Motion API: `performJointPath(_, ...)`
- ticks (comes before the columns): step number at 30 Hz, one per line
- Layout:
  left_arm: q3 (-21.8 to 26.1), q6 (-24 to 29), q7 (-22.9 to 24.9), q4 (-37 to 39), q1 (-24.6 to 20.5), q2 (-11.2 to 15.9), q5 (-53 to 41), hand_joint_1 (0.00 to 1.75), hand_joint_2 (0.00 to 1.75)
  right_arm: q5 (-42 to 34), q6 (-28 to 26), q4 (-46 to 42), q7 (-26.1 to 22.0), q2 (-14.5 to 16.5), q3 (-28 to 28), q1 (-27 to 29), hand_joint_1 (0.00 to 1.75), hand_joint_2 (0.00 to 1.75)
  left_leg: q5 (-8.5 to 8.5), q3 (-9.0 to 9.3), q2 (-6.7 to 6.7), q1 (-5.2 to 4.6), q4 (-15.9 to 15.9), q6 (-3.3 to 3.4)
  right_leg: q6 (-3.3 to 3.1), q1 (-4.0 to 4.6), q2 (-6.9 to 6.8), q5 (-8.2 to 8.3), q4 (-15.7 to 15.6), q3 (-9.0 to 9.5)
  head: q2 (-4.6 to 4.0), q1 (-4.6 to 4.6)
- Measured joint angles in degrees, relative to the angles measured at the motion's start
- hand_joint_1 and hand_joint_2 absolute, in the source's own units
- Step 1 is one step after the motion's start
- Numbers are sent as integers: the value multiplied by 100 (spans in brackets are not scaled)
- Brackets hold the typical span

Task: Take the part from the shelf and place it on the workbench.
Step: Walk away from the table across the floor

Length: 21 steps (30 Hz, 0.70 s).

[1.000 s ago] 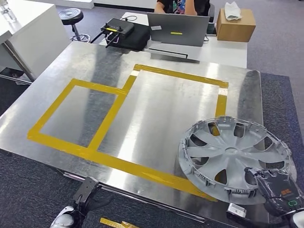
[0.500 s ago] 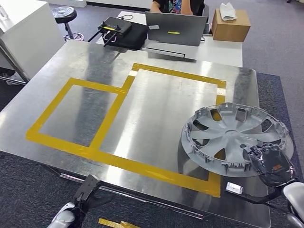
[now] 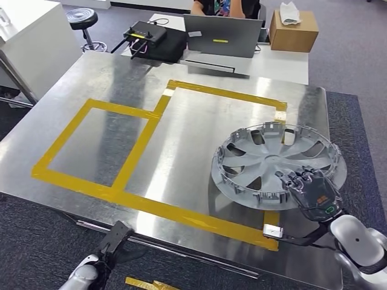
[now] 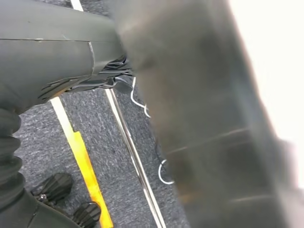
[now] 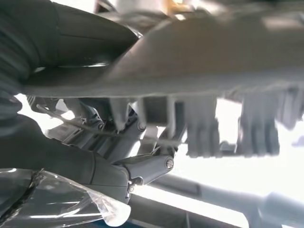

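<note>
Wheel cover has shifted left and further in over the surface compared with 0.5 s ago; 1 s ago it sat nearer the right front corner. It now overlaps the right edge of the larger yellow tape box, about half of the disc inside the box, right rim still outside the tape line.

Right hand is clamped on the cover's near-right rim, fingers curled over the edge from above. Right wrist view backs this: fingers hooked under the rim with the clip tabs just past them. Cover looks slightly tilted, left side lower; cannot tell whether it touches the metal yet, though its shadow is tight underneath.

Left hand hangs below the front edge of the surface, holding nothing; fingers look curled in, but too little shows to call it.

Read: carry phase is nearly over, the part is above the surface and moving toward the taped zone. Left to do, judged from here: nudge it fully inside the tape, lower flat, let go. Risk: rim-only grip on a wide, light disc, so it could pivot or slide on the slick metal at release.
</note>
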Motion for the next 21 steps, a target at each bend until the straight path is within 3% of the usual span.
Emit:
performJointPath(10,-298,-76,13,19,-125,-21,13,0,175,-22,-1363,250,63,689,777,-643,175,175,10,-6,-6,7,0,-14,-8,7,-7,4,7,-6,0,1)
performJointPath(21,-487,-152,-94,19,-170,-13,29,0,175,-154,-1709,266,-75,1175,974,-731,175,175,10,-11,-7,6,0,-14,-9,6,-8,3,7,-8,0,1)
